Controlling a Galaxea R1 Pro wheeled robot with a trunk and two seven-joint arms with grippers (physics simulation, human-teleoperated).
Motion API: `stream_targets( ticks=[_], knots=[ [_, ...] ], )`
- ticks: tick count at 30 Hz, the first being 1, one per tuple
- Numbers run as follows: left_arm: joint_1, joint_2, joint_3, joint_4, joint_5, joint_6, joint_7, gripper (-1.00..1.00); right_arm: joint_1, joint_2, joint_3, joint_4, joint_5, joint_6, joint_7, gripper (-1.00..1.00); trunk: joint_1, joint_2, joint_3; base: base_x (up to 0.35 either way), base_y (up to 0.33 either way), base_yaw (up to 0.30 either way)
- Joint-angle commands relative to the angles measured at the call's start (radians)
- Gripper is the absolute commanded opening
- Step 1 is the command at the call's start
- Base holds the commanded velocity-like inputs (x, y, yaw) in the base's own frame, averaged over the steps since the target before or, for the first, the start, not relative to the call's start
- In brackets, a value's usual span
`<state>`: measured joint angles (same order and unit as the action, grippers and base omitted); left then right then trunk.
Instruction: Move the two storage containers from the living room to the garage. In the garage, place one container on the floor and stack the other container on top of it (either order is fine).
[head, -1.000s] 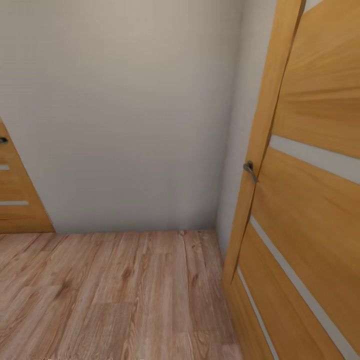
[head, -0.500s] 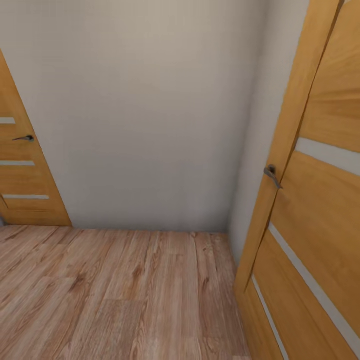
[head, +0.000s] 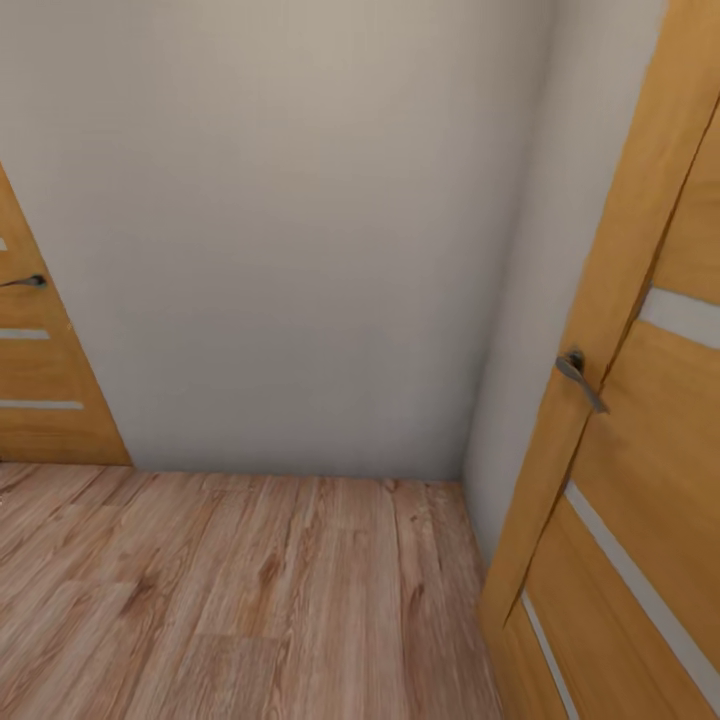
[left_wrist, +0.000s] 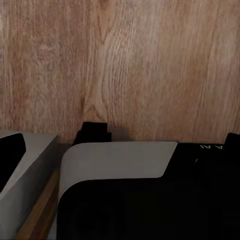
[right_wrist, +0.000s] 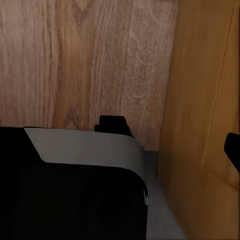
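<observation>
2 wood doors: one at left (head: 35, 385), one at right (head: 640, 440), each w/ 1 grey handle (head: 582, 378). 2 beige walls (head: 290, 230), wood-plank floor (head: 240, 600). Wrist views: floor plus robot body (left_wrist: 125, 190); right wrist also has door beside it. End effector state: can't tell, both arms.

Faint white letters, seemingly "AI", cut off by a black gripper part, on black robot body (left_wrist: 210, 200)
</observation>
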<state>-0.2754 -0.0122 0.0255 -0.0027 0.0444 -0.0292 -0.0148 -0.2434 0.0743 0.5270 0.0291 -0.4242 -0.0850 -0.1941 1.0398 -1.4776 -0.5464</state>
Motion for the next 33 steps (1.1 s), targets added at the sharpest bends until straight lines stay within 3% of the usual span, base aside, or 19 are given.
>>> stream_targets(
  ticks=[1, 33],
  knots=[
    [-0.001, 0.000, 0.002, 0.001, 0.005, -0.003, -0.002, 1.00, -0.001, 0.001, 0.008, 0.003, -0.010, -0.006, -0.001, 1.00, 0.001, 0.000, -0.001, 0.322, 0.000, 0.103],
    [-0.001, 0.000, 0.002, 0.001, 0.005, -0.003, -0.001, 1.00, -0.001, 0.001, 0.008, 0.003, -0.007, -0.006, 0.001, 1.00, 0.001, 0.000, -0.001, 0.314, 0.000, 0.251]
  ],
)
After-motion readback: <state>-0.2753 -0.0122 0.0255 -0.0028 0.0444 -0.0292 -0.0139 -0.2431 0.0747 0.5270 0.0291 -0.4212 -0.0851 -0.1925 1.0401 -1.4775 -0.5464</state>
